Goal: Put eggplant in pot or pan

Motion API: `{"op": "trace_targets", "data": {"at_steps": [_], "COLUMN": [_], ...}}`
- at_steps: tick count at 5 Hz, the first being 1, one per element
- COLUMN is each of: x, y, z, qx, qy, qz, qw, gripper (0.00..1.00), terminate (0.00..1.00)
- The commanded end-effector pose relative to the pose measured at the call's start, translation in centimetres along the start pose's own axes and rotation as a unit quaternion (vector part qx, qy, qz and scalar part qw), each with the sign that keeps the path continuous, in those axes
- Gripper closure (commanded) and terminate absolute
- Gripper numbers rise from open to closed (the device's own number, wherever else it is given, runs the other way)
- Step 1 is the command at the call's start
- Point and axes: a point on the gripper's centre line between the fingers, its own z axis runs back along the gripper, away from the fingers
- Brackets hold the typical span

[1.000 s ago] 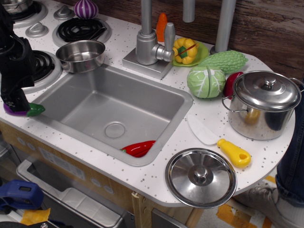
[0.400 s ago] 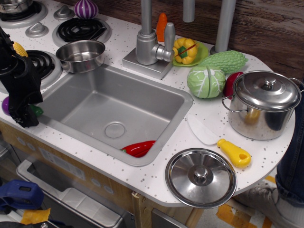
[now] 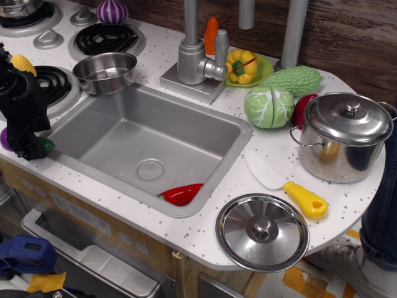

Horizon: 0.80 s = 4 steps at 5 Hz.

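The eggplant [image 3: 7, 140] lies on the table [image 3: 273, 180] at its left front edge, mostly hidden behind the black tool [image 3: 26, 146], purple and green ends showing on either side. Whether the tool grips it cannot be told. The pan [image 3: 105, 72] sits near.

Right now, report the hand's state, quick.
Hand: down on the eggplant at the counter's left edge; whether it is open or closed cannot be told.
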Motion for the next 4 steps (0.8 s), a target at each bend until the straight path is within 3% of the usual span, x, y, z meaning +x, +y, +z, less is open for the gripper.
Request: {"op": "trace_targets", "data": {"at_steps": [1, 2, 3, 4], "x": [-0.1, 0.1, 1.0, 1.6], "y": [-0.1, -0.2, 0.6, 1.5], "z": [0.2, 0.2, 2.6, 5.9], "qx": [0.007, 0.007, 0.015, 0.033], "qy": [0.004, 0.001, 0.022, 0.042], "qz": [0.002, 0.004, 0.000, -0.016], "qw": [1.0000, 1.0000, 0.9997, 0.9984], "gripper": [1.00, 0.00, 1.00, 1.00], "terminate": [0.00, 0.00, 0.00, 0.00]}}
